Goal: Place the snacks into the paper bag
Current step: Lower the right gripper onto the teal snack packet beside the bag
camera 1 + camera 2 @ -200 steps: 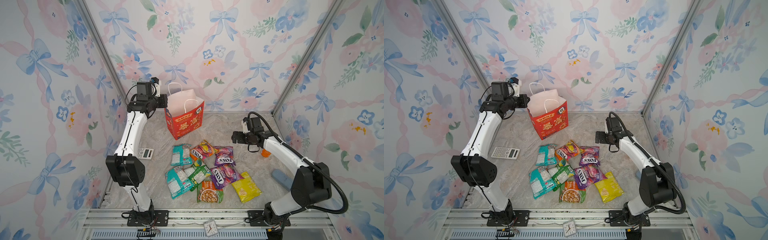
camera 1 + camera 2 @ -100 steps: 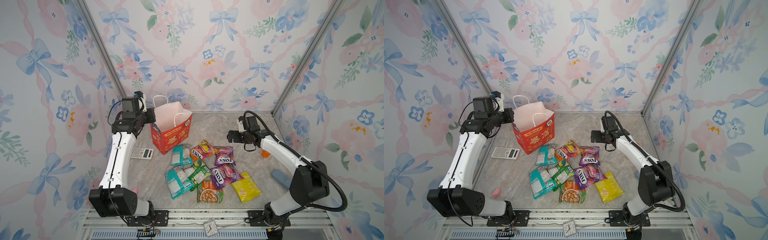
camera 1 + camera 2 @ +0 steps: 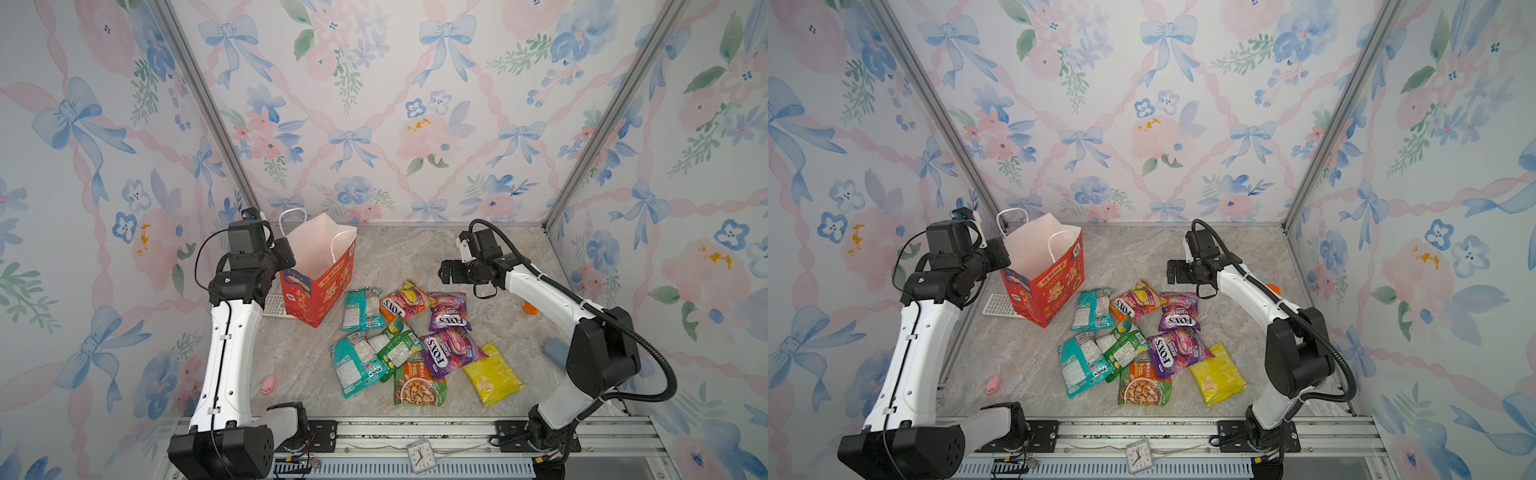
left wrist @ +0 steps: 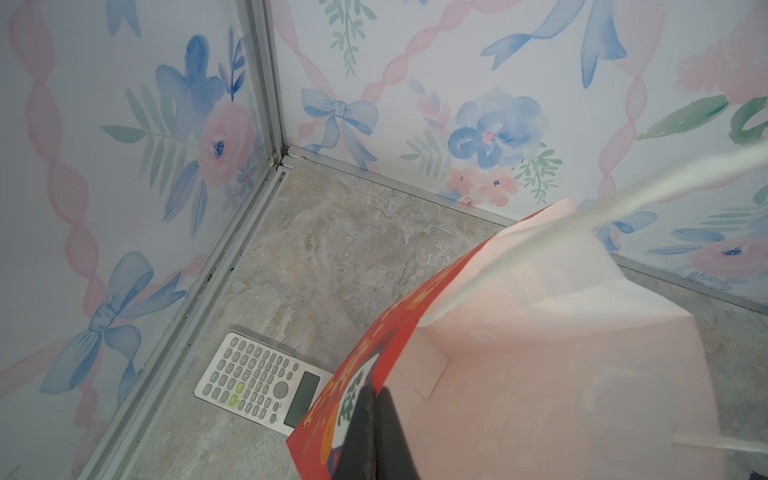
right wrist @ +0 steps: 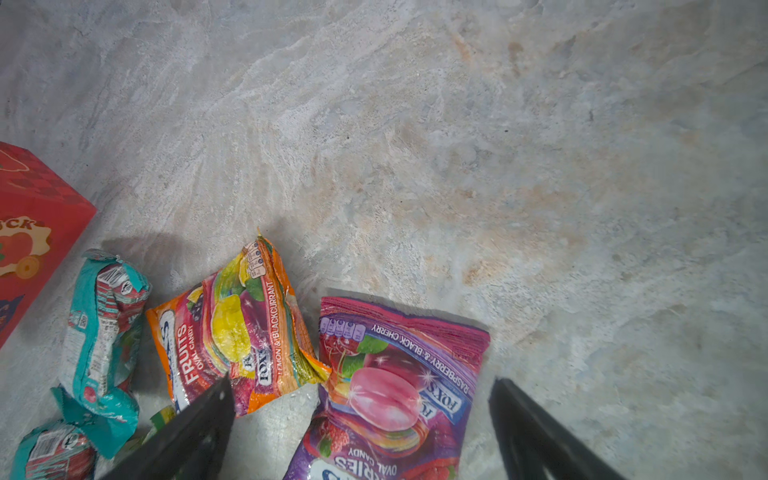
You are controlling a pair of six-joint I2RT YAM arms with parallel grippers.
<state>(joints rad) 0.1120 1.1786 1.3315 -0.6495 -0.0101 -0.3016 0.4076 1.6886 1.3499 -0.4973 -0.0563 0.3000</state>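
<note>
- Paper bag point(image 3: 320, 291), red outside, white inside, stands upright at back left, mouth up; your left gripper point(image 4: 374, 401), on a raised, bent arm, pinches its rim.
- Snacks point(image 3: 451, 349), crinkly foil packets, lie flat beside it on the marbled stone tabletop point(image 3: 415, 249).
- Your right gripper point(image 5: 361, 382), arm reaching inward, hangs spread wide, empty, above them.

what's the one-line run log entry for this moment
left gripper: shut on paper bag rim | right gripper: open, empty, near purple packet | snacks: loose on table beside bag
</note>
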